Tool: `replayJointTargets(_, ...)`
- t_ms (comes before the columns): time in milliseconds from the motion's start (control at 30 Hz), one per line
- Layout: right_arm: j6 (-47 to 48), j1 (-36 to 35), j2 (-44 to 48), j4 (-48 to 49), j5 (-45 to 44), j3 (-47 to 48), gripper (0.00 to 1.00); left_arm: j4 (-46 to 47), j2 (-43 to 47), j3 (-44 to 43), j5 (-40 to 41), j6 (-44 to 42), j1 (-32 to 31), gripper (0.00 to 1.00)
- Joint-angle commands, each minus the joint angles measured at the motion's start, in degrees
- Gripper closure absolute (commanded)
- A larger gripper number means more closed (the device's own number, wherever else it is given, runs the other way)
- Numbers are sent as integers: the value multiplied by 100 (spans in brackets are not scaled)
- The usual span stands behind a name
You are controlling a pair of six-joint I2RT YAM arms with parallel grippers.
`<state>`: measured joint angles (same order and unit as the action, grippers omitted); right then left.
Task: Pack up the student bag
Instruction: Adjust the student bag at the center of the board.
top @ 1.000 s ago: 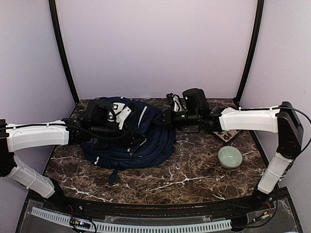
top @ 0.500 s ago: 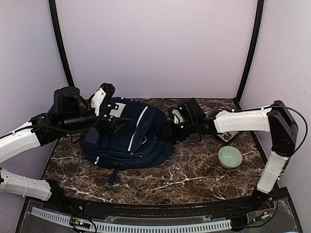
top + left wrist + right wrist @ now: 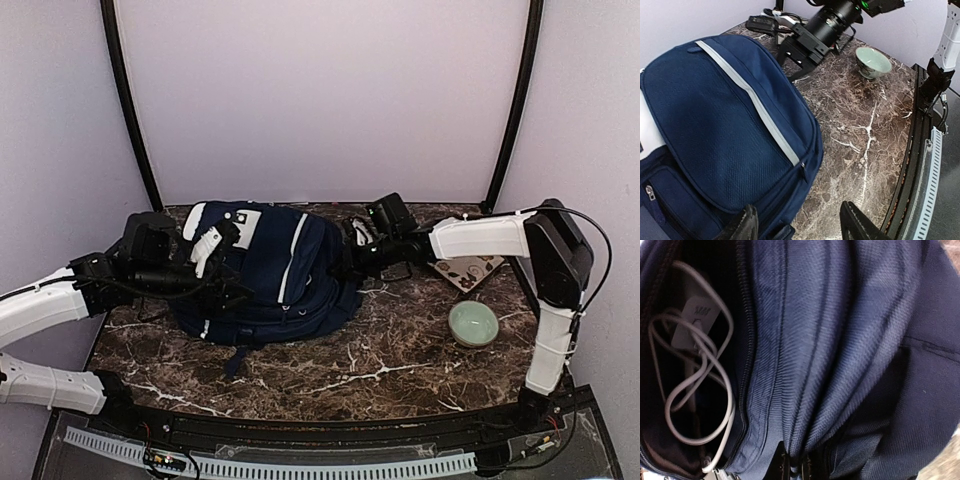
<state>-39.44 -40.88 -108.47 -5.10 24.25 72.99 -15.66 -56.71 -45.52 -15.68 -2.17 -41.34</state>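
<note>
The bag is laid flat on the worktop, left of centre. The right hand is clamped on fabric beside the open zip, likely to spread the opening. The left hand is held apart, empty, above the bag.

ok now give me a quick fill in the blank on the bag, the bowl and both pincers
1. The bowl on the table is pale ____.
2. In the open compartment of the student bag lies a looped white ____.
3. The left pincer hangs over the bag's corner with its jaws ____.
4. The right pincer is ____ on a fold of the bag's fabric.

Missing words: green; cable; open; shut.
</note>
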Motion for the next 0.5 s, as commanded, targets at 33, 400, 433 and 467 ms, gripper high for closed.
replayJointTargets(33, 782, 717, -481, -743, -488, 1207, 93, 1156, -184, 345, -432, 658, 32, 42)
replayJointTargets(400, 1536, -79, 951, -1280, -2789, 663, 62, 2032, -1053, 492, 820, 971, 31, 25)
replayJointTargets(433, 1595, -296, 1059, -1201, -2822, 459, 63, 2141, -1109, 525, 813, 992, 38, 23)
replayJointTargets(467, 1639, -554, 1120, -1160, -2889, 304, 65, 2229, -1144, 557, 814, 968, 36, 23)
